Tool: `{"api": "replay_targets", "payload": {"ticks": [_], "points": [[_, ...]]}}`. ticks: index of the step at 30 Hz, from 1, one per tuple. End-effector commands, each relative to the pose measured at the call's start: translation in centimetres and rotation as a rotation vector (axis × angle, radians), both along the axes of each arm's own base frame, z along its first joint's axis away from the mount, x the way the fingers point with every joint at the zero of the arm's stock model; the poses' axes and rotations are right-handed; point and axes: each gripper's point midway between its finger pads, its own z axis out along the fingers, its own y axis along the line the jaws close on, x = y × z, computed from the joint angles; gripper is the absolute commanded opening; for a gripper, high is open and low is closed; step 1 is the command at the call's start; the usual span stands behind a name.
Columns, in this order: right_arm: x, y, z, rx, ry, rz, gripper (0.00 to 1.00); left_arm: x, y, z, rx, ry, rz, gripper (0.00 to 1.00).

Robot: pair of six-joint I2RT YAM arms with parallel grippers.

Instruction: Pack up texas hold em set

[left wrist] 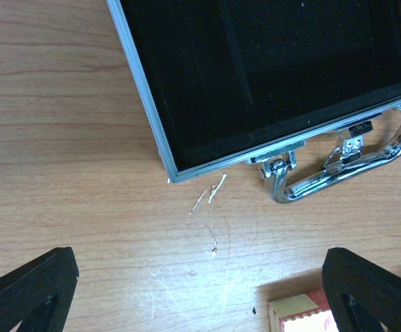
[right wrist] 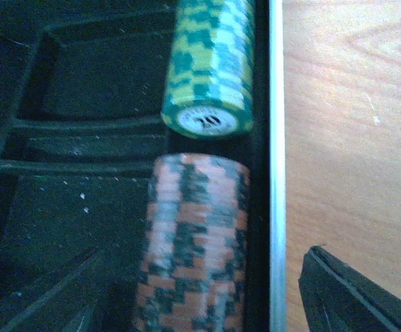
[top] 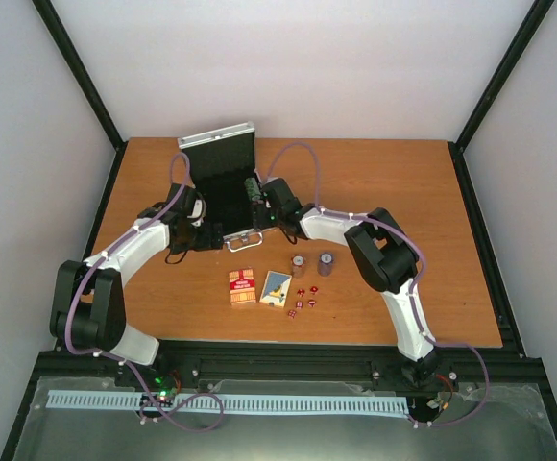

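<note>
The silver briefcase (top: 223, 187) lies open with its lid (top: 218, 137) standing up and its black lining showing. In the right wrist view a green chip stack (right wrist: 207, 62) and an orange chip stack (right wrist: 193, 242) lie end to end in the channel along the case's right wall (right wrist: 276, 173). My right gripper (top: 262, 204) is open, and the orange stack lies between its fingers without touching them. One finger (right wrist: 352, 297) is outside the wall. My left gripper (left wrist: 200, 297) is open and empty over bare wood near the case's front left corner (left wrist: 171, 176) and handle (left wrist: 346, 166).
Two more chip stacks (top: 299, 266) (top: 326, 262) stand on the table in front of the case. The red deck (top: 243, 286), the blue-yellow deck (top: 276, 288) and several tiny red dice (top: 302, 300) lie nearer me. The red deck's corner (left wrist: 301, 315) shows by my left gripper.
</note>
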Motion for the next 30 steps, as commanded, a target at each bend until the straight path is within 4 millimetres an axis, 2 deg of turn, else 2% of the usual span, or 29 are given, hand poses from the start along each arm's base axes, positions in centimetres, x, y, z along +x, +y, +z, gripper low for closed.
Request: {"api": "replay_targets", "payload": {"ticks": [1,5,8,11,14,17,21,25,30], "points": [[-0.3,-0.7,3.8,-0.045,-0.029,0.006,0.78,1.5,-0.6,2.0,-0.018,-0.072,-0.022,1.0],[-0.5,-3.0,7.4,-0.126,-0.035,-0.022,0.95,1.6,-0.6,2.6,-0.022,-0.088,-0.028,1.0],[-1.6,-4.9,8.4,-0.219,0.028,-0.006,0.96,1.6,-0.4,3.0,-0.007,-0.092,-0.026,1.0],[-4.2,-6.8,7.1,-0.349,0.144,0.055,0.95,1.6,-0.2,3.5,0.0,-0.093,-0.018,1.0],[-8.4,-8.1,5.2,-0.405,0.282,0.157,0.9,1.8,0.0,4.6,0.004,-0.095,0.001,1.0],[-12.4,-8.7,4.2,-0.442,0.36,0.241,0.88,2.1,-0.1,6.0,-0.008,-0.103,0.015,1.0],[-16.5,-8.8,2.9,-0.443,0.45,0.318,0.86,2.2,-0.2,7.5,-0.029,-0.119,0.044,1.0],[-18.1,-9.2,1.4,-0.443,0.488,0.319,0.86,1.9,0.1,7.8,-0.028,-0.119,0.064,1.0],[-17.5,-10.0,1.1,-0.487,0.476,0.282,0.84,0.9,0.8,7.6,-0.002,-0.112,0.074,1.0]]}}
